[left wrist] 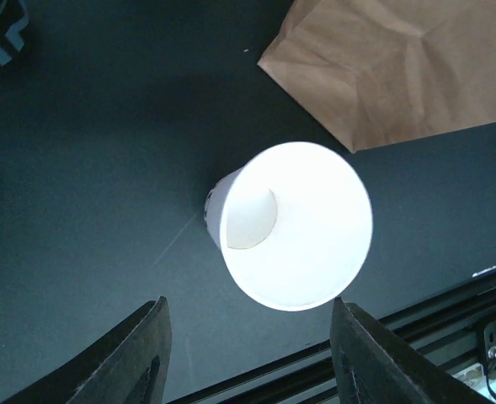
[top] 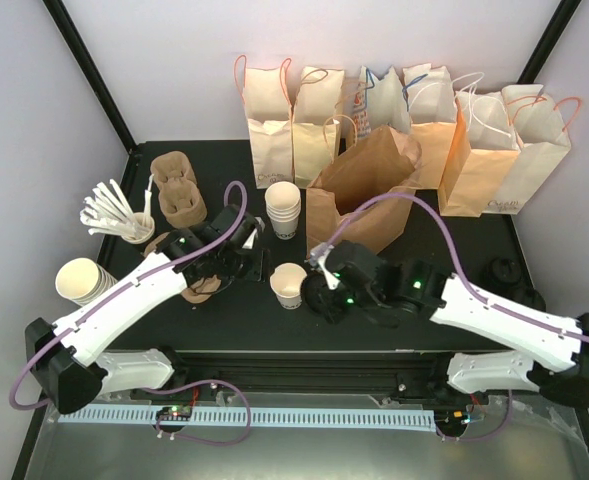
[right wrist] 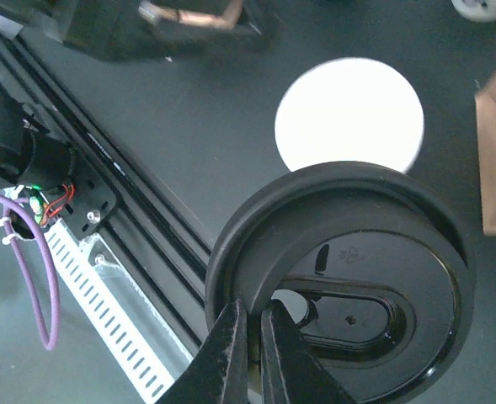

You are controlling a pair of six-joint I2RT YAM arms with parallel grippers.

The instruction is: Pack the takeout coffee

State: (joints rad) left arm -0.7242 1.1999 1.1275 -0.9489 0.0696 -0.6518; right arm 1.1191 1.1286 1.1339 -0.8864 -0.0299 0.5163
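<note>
A small white paper cup (top: pixel 288 284) stands upright and uncovered on the black table, near the front centre. It also shows in the left wrist view (left wrist: pixel 296 223) and the right wrist view (right wrist: pixel 349 114). My right gripper (right wrist: pixel 252 310) is shut on the rim of a round black lid (right wrist: pixel 340 278). It holds the lid above the table, just right of the cup (top: pixel 326 288). My left gripper (left wrist: pixel 249 318) is open and empty. It sits just left of the cup (top: pixel 242 245), with its fingers spread wider than the cup's mouth.
A brown paper bag (top: pixel 369 195) stands open behind the cup, and also shows in the left wrist view (left wrist: pixel 399 67). Standing bags (top: pixel 414 120) line the back. A cup stack (top: pixel 283 208), cardboard carriers (top: pixel 177 190), white stirrers (top: pixel 114 212), another cup stack (top: pixel 82 280) and spare lids (top: pixel 504 272) surround.
</note>
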